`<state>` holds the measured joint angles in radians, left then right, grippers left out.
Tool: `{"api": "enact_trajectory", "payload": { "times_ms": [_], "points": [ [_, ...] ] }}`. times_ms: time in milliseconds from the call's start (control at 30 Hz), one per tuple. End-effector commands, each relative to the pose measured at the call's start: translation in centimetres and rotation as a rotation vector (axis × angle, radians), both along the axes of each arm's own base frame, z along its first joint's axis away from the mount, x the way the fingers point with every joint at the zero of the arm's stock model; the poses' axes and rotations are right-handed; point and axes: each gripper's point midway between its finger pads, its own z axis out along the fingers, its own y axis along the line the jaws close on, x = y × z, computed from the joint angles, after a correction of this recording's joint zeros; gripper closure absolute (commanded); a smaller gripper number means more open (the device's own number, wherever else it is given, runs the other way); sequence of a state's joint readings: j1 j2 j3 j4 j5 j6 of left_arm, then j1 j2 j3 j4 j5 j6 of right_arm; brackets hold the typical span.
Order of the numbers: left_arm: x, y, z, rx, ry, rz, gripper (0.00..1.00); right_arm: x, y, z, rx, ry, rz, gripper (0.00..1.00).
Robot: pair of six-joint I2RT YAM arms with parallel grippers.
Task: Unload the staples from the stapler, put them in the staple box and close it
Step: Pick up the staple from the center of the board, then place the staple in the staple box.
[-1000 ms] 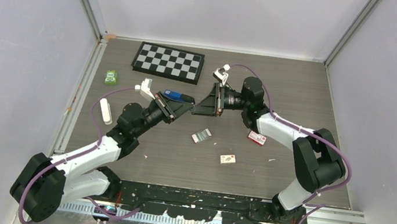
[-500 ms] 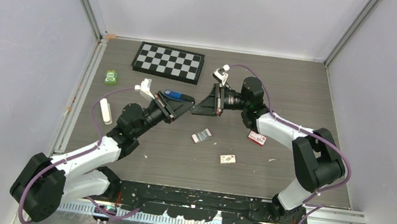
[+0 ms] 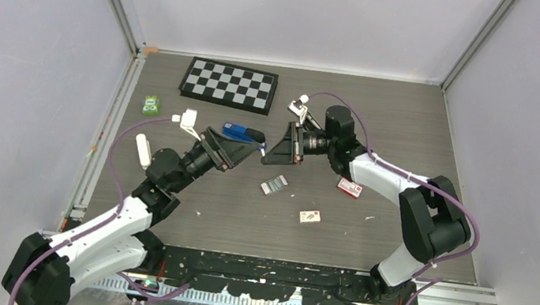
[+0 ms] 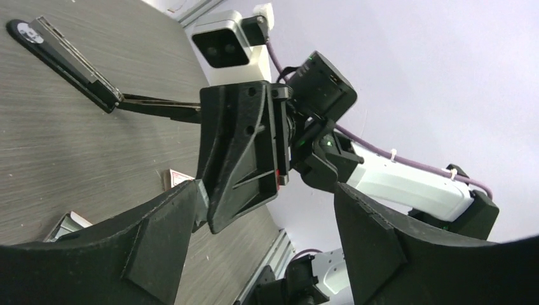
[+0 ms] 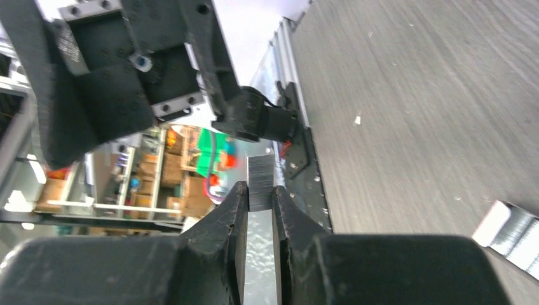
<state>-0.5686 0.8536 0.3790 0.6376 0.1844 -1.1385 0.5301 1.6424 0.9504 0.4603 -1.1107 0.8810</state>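
The blue and black stapler (image 3: pixel 242 130) lies on the table, apart from both grippers. In the left wrist view the stapler (image 4: pixel 63 54) is hinged open, its thin rail stretching out flat. My left gripper (image 3: pixel 251 147) is open and empty just near of it, fingers (image 4: pixel 159 241) spread wide. My right gripper (image 3: pixel 268 155) faces the left one, tip to tip. It is shut on a short silver strip of staples (image 5: pixel 260 181), which sticks out past the right gripper (image 5: pixel 259 198). Another staple strip (image 3: pixel 273 185) lies on the table below them.
A chessboard (image 3: pixel 230 84) lies at the back. Two small red and white boxes (image 3: pixel 349 188) (image 3: pixel 310 216) sit on the right half. A green packet (image 3: pixel 150 105) and a white tube (image 3: pixel 143 151) lie near the left rail. Small white scraps dot the wood.
My left gripper has opened, let go of the staple strip and drawn back toward its base. The stapler still rests on the table. The right gripper has closed on the staple strip.
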Motion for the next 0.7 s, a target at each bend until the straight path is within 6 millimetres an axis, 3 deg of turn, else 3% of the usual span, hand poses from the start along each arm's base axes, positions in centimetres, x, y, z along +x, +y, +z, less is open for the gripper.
{"api": "enact_trajectory", "payload": {
  "times_ms": [0,100,267,467,667],
  "points": [
    [-1.0,0.0,0.7,0.069,-0.121,-0.04,0.2,-0.7,-0.4,1.6,-0.03,-0.205,0.036,0.92],
    [-1.2,0.1,0.4,0.111,-0.144,-0.053,0.2,-1.1,-1.0,0.9,-0.103,-0.256,0.048,0.92],
    [-1.0,0.4,-1.8,0.217,-0.109,-0.049,0.19,-1.4,-1.6,0.6,-0.164,-0.343,0.06,0.92],
    [-1.0,1.9,-2.7,0.268,-0.121,-0.008,0.19,-0.5,-3.7,-1.2,-0.374,-0.494,0.067,0.92],
    [-0.6,4.6,-7.8,0.41,0.027,0.11,0.22,0.6,-5.9,-2.7,-0.583,-0.589,0.046,0.92]
  ]
}}
